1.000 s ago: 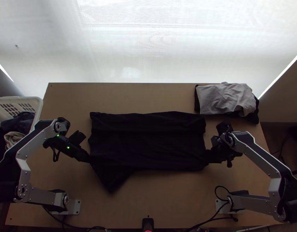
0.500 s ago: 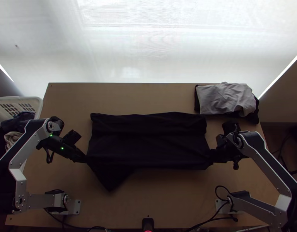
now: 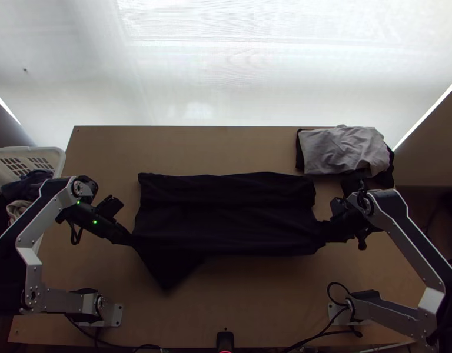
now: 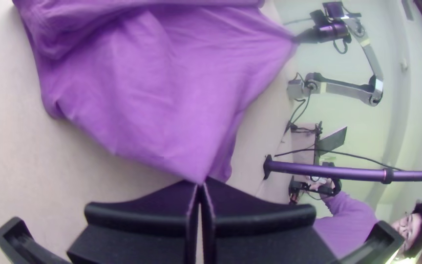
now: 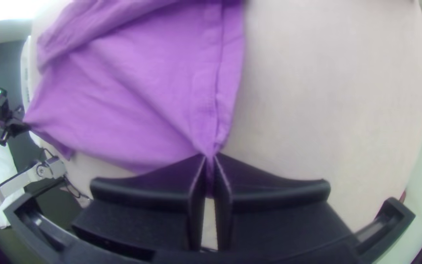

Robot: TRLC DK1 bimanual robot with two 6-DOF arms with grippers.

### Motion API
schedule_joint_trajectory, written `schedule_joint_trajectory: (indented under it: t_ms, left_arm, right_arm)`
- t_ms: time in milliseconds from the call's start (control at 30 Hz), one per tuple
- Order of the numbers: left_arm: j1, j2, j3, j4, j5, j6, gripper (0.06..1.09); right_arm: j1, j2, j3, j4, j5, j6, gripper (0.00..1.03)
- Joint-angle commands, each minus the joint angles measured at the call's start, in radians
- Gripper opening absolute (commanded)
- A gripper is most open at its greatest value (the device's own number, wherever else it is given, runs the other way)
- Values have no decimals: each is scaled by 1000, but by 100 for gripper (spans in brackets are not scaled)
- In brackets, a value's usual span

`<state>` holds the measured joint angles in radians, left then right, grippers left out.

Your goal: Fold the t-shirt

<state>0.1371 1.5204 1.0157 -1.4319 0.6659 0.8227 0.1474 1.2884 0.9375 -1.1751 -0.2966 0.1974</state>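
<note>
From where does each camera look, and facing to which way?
Top view: high over the table's near edge, facing steeply down; left arm, right arm show.
Left wrist view: on the left wrist, facing the t-shirt; left gripper pinches it.
Right wrist view: on the right wrist, facing the t-shirt; right gripper pinches it.
Wrist views share the t-shirt; each shows the opposite arm.

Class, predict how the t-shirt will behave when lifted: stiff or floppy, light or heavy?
The t-shirt looks floppy: it puckers at the left gripper and right gripper. Unsupported parts would probably sag, as soft creases cross it. Thin-looking folds suggest lightness.
</note>
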Motion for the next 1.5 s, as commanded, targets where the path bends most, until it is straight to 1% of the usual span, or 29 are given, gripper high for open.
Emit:
schedule_joint_trajectory:
  t_ms: [0,133,333,767,1100,1267,1467]
  left_arm:
    - [-7,146,112,1,24,-17,9]
    - [-7,262,253,-5,26,-51,9]
    - [-2,357,452,-21,24,-82,9]
    - [-11,506,716,-32,17,-123,9]
    - [-30,696,853,-30,18,-185,9]
    - [-28,744,894,-30,17,-200,9]
    - [-22,784,903,-18,-28,-215,9]
  right_arm:
    - [-8,120,96,25,-3,5,3]
    - [-26,198,190,28,-3,0,3]
    - [-39,279,314,28,-1,-1,3]
    - [-48,437,501,28,20,-1,3]
    - [-46,551,593,34,54,2,3]
    - [-43,586,618,66,76,7,3]
    - [-40,618,561,177,142,10,3]
